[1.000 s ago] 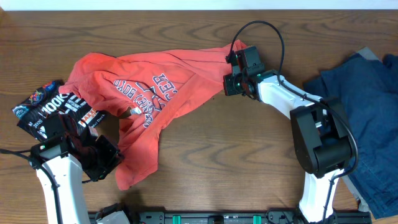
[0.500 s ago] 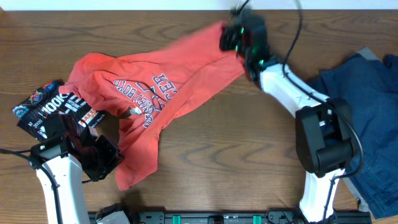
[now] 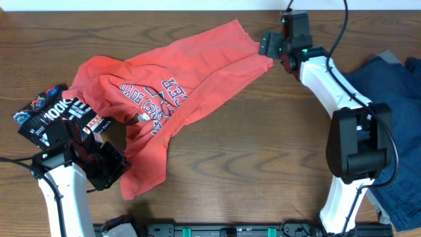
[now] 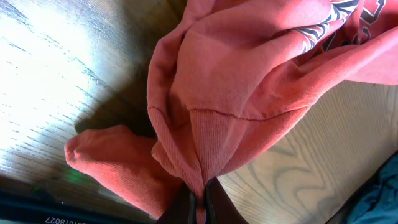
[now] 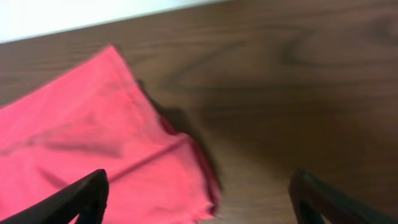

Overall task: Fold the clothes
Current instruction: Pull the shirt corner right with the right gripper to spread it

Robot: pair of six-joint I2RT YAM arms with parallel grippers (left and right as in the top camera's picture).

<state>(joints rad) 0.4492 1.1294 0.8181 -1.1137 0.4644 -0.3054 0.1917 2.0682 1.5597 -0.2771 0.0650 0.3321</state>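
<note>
The coral-red T-shirt lies crumpled across the table's left and middle, its lettering facing up. My left gripper is shut on a bunched fold at the shirt's near-left end, and the left wrist view shows the ribbed cloth pinched between its fingertips. My right gripper hovers open at the far side, just right of the shirt's flat corner. Nothing is between its fingers. A black package with white and orange print lies at the left. Dark navy garments are heaped at the right.
The table's far edge runs close behind my right gripper. Bare wood spans the middle front. A black rail lines the near edge.
My right gripper carried the shirt's right end toward the far edge, then opened and let it go. The corner now lies flat there. The left arm has not moved.
</note>
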